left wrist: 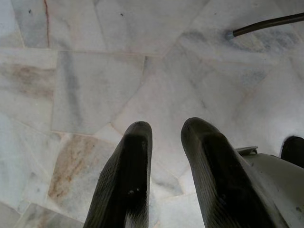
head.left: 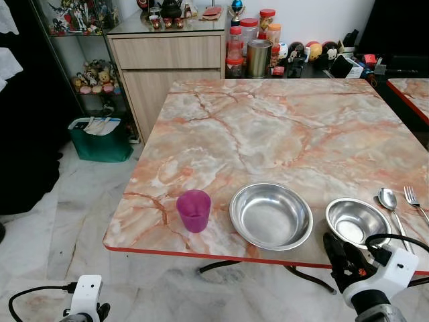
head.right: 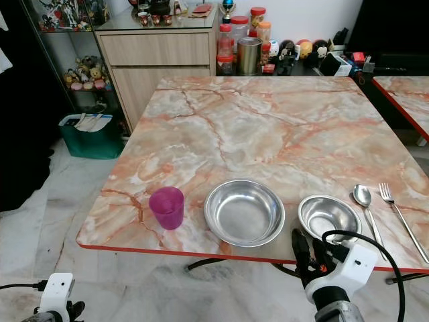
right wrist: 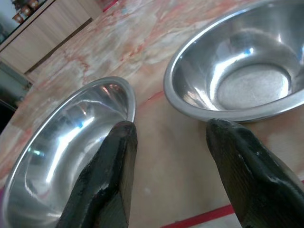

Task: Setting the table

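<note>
On the marble table (head.left: 281,127), along its near edge, stand a purple cup (head.left: 194,210), a large steel bowl (head.left: 271,215) and a small steel bowl (head.left: 357,222). A spoon (head.left: 389,201) and a fork (head.left: 414,200) lie right of the small bowl. My right gripper (right wrist: 168,135) hovers open at the table's front edge, low between the two bowls, with nothing between its fingers. It appears near the small bowl as black fingers (head.left: 338,253). My left gripper (left wrist: 166,130) hangs below the table over the floor, fingers slightly apart and empty.
Jars and a metal can (head.left: 258,58) stand beyond the table's far edge. A wooden cabinet (head.left: 167,67) and a glass shelf of figurines stand at the back left, with a green bag (head.left: 100,137) on the floor. A second table's corner (head.left: 410,90) lies to the right.
</note>
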`<state>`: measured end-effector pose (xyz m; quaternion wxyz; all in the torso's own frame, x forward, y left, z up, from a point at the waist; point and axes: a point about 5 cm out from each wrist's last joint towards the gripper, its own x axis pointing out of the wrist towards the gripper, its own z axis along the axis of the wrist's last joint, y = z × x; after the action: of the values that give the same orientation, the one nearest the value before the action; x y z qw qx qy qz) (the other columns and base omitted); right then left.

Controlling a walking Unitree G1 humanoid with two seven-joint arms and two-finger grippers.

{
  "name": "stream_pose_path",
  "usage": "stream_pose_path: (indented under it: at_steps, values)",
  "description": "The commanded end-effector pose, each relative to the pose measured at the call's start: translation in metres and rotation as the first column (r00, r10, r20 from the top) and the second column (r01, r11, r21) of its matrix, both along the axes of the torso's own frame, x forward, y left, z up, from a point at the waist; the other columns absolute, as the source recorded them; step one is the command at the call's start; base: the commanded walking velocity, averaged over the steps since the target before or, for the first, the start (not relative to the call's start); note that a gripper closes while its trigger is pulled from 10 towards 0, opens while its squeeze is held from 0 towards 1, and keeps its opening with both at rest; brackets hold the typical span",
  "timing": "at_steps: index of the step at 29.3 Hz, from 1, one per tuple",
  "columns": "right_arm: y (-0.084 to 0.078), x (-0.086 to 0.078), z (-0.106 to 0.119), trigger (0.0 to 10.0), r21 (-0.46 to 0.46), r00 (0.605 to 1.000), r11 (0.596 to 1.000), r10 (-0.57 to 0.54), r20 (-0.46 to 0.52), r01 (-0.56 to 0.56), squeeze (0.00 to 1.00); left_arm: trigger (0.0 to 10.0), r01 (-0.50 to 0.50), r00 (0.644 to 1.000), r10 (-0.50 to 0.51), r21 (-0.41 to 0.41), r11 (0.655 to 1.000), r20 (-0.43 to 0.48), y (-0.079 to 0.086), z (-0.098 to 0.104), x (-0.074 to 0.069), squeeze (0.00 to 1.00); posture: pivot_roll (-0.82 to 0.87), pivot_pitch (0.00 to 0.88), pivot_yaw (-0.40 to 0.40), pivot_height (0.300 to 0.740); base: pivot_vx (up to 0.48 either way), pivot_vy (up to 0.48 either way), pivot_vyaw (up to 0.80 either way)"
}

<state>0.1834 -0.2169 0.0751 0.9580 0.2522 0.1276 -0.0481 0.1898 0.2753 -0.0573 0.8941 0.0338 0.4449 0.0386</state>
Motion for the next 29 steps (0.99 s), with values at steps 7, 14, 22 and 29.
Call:
stream_pose_path:
  at_steps: [7,14,22,29]
  values:
    - [0.002,0.008,0.000,10.0,0.116,0.999,0.993,0.036,0.019,-0.037,0.00,10.0,-0.001,1.000,0.001,0.005,1.000,-0.009,0.001,-0.002,-0.005,0.00,-0.04,0.000,0.014,0.736,0.000,0.000,0.00]
    - [0.003,0.016,-0.004,10.0,0.163,0.997,0.983,0.076,0.018,-0.078,0.00,10.0,0.013,1.000,-0.013,0.010,1.000,-0.013,0.001,-0.002,-0.005,0.00,-0.04,0.000,0.014,0.736,0.000,0.000,0.00]
    - [-0.001,0.031,-0.010,10.0,0.175,0.998,0.982,0.068,0.002,-0.067,0.00,10.0,0.009,1.000,-0.008,0.010,1.000,-0.011,0.002,-0.002,-0.006,0.00,-0.03,0.000,0.016,0.736,0.000,0.000,0.00]
    - [-0.002,0.042,-0.009,10.0,0.189,0.996,0.978,0.087,0.017,-0.088,0.00,10.0,-0.002,1.000,0.002,0.013,1.000,-0.008,0.002,-0.002,-0.005,0.00,-0.02,0.000,0.013,0.736,0.000,0.000,0.00]
